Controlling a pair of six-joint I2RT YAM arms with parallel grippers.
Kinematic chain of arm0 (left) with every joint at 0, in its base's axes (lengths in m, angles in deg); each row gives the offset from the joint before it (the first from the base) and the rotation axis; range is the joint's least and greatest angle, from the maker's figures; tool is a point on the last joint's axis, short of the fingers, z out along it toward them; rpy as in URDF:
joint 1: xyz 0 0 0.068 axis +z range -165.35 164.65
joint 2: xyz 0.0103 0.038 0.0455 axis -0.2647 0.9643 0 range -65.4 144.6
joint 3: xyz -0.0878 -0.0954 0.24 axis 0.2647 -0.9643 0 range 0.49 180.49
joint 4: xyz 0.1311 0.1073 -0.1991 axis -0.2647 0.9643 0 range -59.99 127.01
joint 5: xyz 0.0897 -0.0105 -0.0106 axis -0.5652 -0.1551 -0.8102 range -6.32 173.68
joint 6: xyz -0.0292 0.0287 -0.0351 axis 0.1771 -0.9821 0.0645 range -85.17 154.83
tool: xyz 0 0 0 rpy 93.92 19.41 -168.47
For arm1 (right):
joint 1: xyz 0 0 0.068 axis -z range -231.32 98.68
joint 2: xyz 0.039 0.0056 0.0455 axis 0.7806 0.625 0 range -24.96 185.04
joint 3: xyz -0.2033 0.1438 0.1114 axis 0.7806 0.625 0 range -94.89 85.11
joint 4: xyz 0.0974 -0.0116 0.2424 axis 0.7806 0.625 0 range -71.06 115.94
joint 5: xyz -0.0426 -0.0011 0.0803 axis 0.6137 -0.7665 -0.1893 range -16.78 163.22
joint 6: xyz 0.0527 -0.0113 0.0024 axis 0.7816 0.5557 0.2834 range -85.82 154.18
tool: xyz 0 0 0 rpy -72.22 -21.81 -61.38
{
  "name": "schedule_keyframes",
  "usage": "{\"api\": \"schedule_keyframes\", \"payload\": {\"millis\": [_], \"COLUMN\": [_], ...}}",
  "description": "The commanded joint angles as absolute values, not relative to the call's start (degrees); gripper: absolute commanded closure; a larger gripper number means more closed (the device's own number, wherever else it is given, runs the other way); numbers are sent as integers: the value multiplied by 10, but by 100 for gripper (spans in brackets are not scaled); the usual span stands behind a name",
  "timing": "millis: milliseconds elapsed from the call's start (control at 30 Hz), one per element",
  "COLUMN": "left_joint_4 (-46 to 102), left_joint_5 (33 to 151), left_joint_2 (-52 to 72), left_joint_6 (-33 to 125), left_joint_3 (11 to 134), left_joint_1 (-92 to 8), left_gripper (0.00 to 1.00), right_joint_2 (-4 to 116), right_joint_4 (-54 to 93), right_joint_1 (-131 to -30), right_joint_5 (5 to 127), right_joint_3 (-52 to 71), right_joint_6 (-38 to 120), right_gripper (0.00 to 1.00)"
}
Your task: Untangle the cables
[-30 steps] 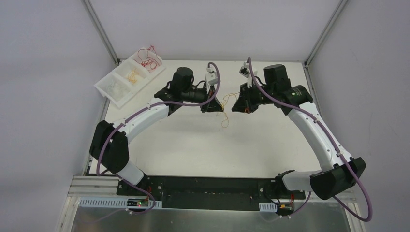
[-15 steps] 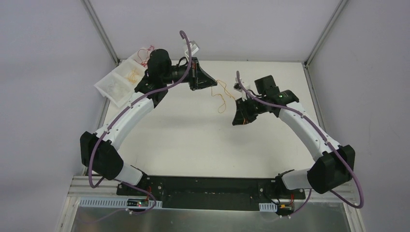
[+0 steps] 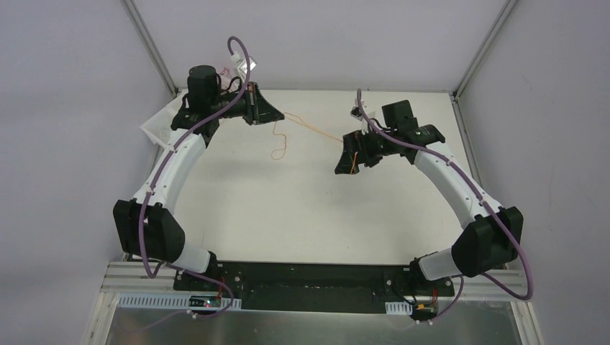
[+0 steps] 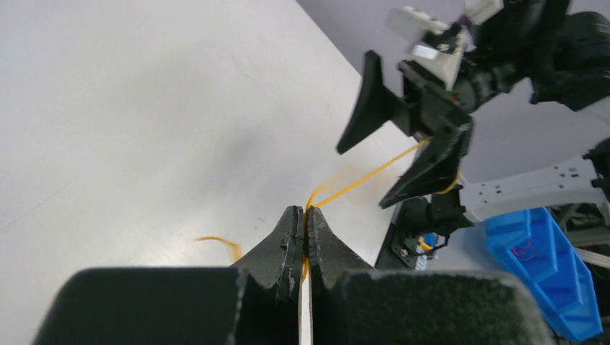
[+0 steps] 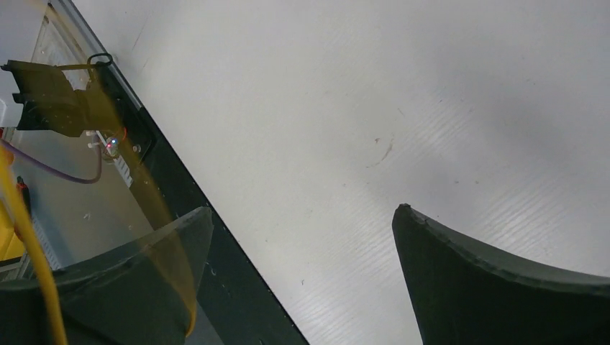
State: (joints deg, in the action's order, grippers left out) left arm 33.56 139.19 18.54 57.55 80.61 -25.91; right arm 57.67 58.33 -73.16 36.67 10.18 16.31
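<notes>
A thin orange wire [image 3: 311, 127] stretches between the left gripper [image 3: 280, 115] and right gripper [image 3: 342, 154], barring the far middle of the white tabletop [image 3: 302, 215]. Its loop hangs beside the left gripper. Nearer, the surface lies open. A white plastic compartment tray [image 3: 152, 129] crowds the far-left corner.

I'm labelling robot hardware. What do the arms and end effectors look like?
The left arm and right arm have white links, bulky black joints and a thick purple cable alongside. The left end effector and right end effector each have two black tapered fingers.

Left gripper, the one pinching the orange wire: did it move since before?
Yes. The left gripper went left and back, toward the table's far edge.
</notes>
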Motion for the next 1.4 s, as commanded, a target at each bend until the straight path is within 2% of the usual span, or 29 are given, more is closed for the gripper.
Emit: {"api": "schedule_keyframes", "payload": {"millis": [0,167,400,600,967,1100,1267,1367], "left_joint_4": [383,404,428,426,467,523,632,636], "left_joint_5": [1314,1305,1337,1343,1422,1276,1103,1070], "left_joint_2": [196,257,296,283,249,240,320,355], "left_joint_6": [471,471,467,464,450,372,270,268], "left_joint_3": [860,899,917,908,906,902,959,946], "left_joint_1": [-145,-62,-47,-47,-55,-81,-148,-176], "left_gripper": [100,100,100,100,100,100,100,100], "right_joint_2": [522,482,472,496,526,524,533,534], "right_joint_4": [614,577,505,450,524,529,548,563], "right_joint_1": [-711,-710,-713,-717,-717,-716,-717,-717], "right_joint_5": [370,322,245,286,335,332,332,338], "right_joint_3": [89,83,37,8,23,35,33,32], "right_joint_6": [165,177,272,334,257,254,241,228], "right_gripper": [1,1,0,1,3,3,3,3]}}
